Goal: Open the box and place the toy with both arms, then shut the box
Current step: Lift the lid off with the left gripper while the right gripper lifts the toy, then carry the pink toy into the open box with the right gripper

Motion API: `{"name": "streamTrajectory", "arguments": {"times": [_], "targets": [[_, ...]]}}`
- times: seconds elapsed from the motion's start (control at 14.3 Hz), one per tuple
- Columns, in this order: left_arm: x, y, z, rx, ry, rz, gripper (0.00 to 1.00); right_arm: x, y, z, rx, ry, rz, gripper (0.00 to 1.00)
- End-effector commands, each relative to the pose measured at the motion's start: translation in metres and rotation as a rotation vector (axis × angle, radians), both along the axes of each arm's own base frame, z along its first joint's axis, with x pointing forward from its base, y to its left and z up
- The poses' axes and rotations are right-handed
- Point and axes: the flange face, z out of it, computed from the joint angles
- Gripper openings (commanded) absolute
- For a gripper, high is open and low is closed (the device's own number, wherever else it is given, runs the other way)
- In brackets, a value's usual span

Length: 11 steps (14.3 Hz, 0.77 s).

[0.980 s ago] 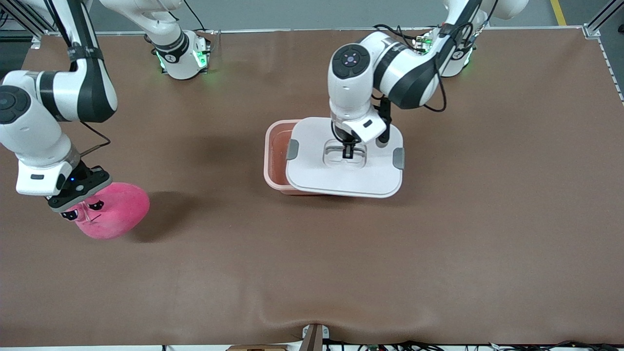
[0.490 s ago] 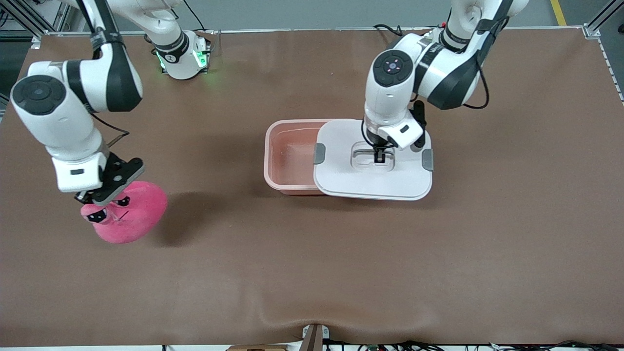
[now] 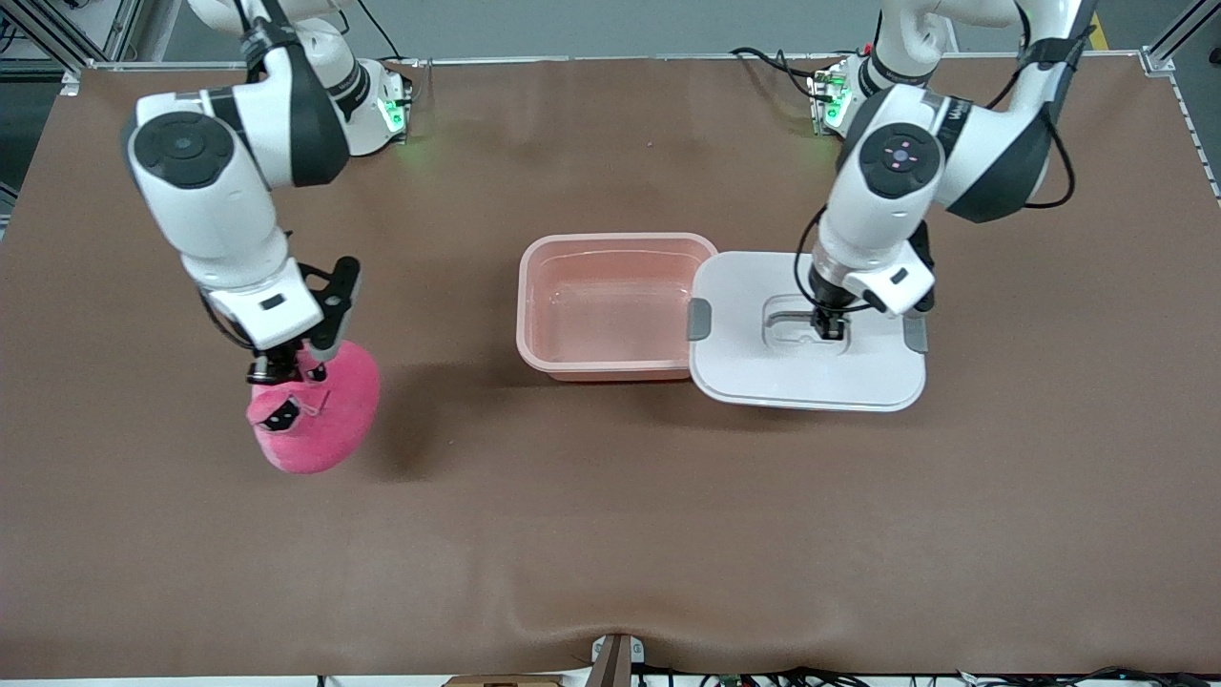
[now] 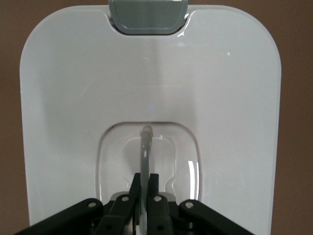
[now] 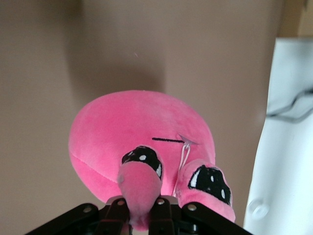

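The box, a pink translucent tub, stands open in the middle of the table. Its white lid hangs just past the box's rim at the left arm's end. My left gripper is shut on the thin handle in the lid's recess. The left wrist view shows the lid, that handle and the left gripper pinching it. The pink plush toy hangs over the table toward the right arm's end. My right gripper is shut on one bulging eye of the toy, as the right gripper shows in its wrist view.
Brown cloth covers the whole table. Both arm bases stand along the edge farthest from the front camera. A small mount sits at the nearest edge. A grey clip marks the lid's end.
My left gripper has carried the lid off the box toward the left arm's end, uncovering the tub. My right gripper has brought the toy closer to the box.
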Motion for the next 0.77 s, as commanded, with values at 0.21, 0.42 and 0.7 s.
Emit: {"name": "streamTrajectory", "arguments": {"times": [0.21,0.42,0.7], "targets": [[0.007,0.054,0.003,0.002,-0.003,-0.030,0.00,-0.055,0.110,0.017,-0.093,0.037,0.316,0.00],[0.019,0.090,-0.001,-0.011,0.016,-0.037,0.00,-0.094,0.172,0.027,-0.221,0.008,0.449,0.00],[0.027,0.120,-0.007,-0.044,0.039,-0.072,0.00,-0.140,0.225,0.032,-0.305,-0.026,0.440,0.00]]}}
